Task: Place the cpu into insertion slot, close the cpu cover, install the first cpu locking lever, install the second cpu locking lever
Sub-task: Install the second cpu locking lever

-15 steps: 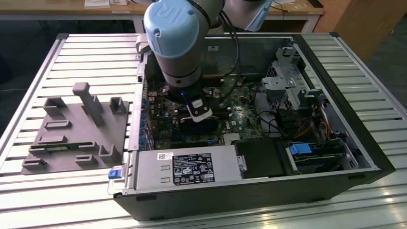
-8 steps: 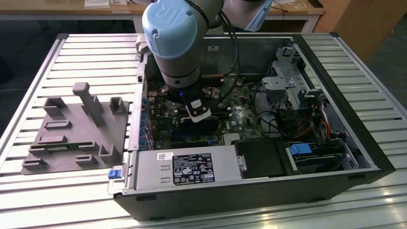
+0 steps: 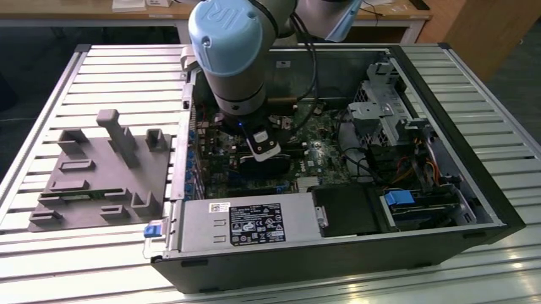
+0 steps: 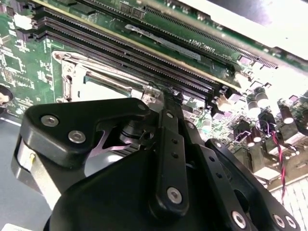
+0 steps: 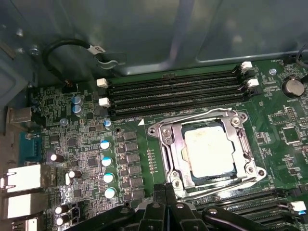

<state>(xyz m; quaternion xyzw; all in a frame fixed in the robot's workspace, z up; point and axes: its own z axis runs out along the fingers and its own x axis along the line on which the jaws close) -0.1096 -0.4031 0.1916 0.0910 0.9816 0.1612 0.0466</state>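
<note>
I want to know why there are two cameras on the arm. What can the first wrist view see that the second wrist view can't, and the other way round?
First wrist view: the whole square socket, with the dull silver-grey square cpu lying under the thin silvery metal cpu cover, plus a looped black cable against the grey case wall.

Second wrist view: the black metal gripper close up, and a red-and-black twisted wire.

Both: the green circuit board and the long narrow black slots.

I see open PC case point(image 3: 473, 209) on slatted tabletop point(image 3: 50, 82). Grey fixture block point(image 3: 101, 177) on exterior view's left. PSU point(image 3: 245, 225) near front edge, blue drive bay point(image 3: 401, 197) at right. RAM slots point(image 5: 173, 94) empty.
</note>
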